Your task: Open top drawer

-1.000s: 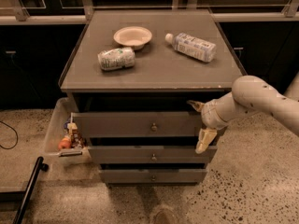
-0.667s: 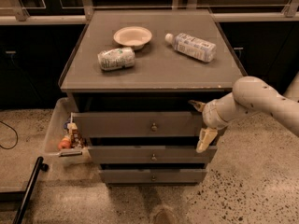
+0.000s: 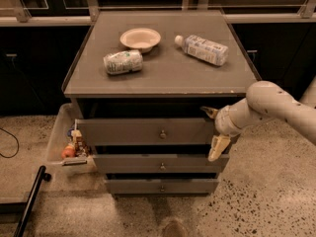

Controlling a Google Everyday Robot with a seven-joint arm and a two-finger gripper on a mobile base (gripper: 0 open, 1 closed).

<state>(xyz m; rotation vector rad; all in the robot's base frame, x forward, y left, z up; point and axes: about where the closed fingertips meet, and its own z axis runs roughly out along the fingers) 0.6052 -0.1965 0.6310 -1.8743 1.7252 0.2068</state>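
Gripper (image 3: 213, 131) at top drawer (image 3: 143, 131) right edge, fingers (image 3: 217, 148) spread, seemingly touching.

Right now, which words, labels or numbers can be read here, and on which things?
Bottle label: printed, no word readable.
Can label: printed, no word readable.
Packets in the side bin: unreadable.
Bowl, top drawer: no text.
Hand, at the top drawer's right edge: no text.

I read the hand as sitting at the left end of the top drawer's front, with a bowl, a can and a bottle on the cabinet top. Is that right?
Not quite. The camera view shows the hand at the right end of the top drawer front, not the left. The bowl, can and bottle are on the cabinet top, as you said.
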